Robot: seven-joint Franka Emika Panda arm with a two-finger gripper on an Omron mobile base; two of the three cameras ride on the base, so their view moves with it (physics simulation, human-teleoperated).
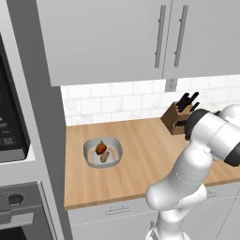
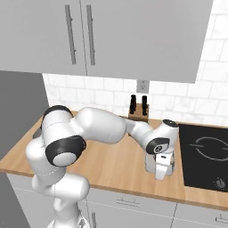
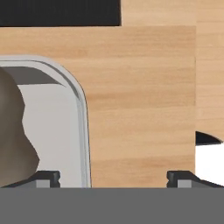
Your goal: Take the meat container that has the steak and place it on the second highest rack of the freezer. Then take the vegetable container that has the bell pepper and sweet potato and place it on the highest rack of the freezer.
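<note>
Jaws stand wide on my gripper (image 3: pixel 113 177), straddling the meat container (image 3: pixel 81 109) rim at 3 o'clock in the hand view, holding nothing yet; I judge that lines up a rim grasp. Vegetable container (image 1: pixel 102 152) waits on the counter (image 1: pixel 140 154)

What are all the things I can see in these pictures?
vegetable container: one, pale grey, on the counter's left part
bell pepper: one, red, inside that container
sweet potato: one, tan, inside it beside the pepper
meat container: one, pale grey tray, under the hand
knife block: one, brown with black handles, by the tiled wall
counter: one, light wood
upper cabinets: grey, long bar handles
cooktop: one, black, at the counter's right end
oven: one, grey, far left
gripper: one, open, low over the tray's rim
</note>
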